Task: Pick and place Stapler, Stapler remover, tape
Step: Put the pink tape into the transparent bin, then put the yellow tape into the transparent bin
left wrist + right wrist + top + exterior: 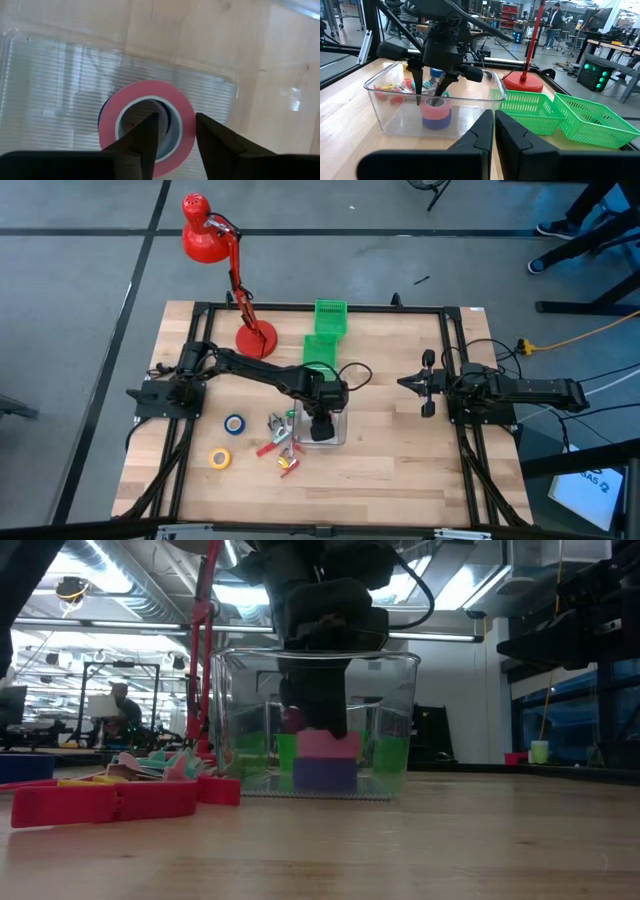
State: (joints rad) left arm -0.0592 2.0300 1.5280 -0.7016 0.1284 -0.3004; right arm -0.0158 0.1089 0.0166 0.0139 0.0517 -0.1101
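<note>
- Wooden table (400, 450) inside a black frame, with a red desk lamp (215, 250) and two green baskets (328, 330) along its far side.
- Left tool (431, 95) reaches down into a clear plastic box (380, 107) at the table's middle, its fingers spread and released: one finger sits inside the hole of a pink tape roll (185, 117), the other outside the ring.
- Pink roll lies stacked on a blue roll (437, 121) on the box floor; the right wrist view and the low view show the stack, while the left wrist view shows only a sliver of blue.
- Outside the box, a second blue roll (234, 424) and a yellow roll (219, 458) lie on the table, beside a clutter of red and silver pieces (280, 442).
- Right tool (422, 383) waits well apart at the table's right, fingers closed together, empty.
</note>
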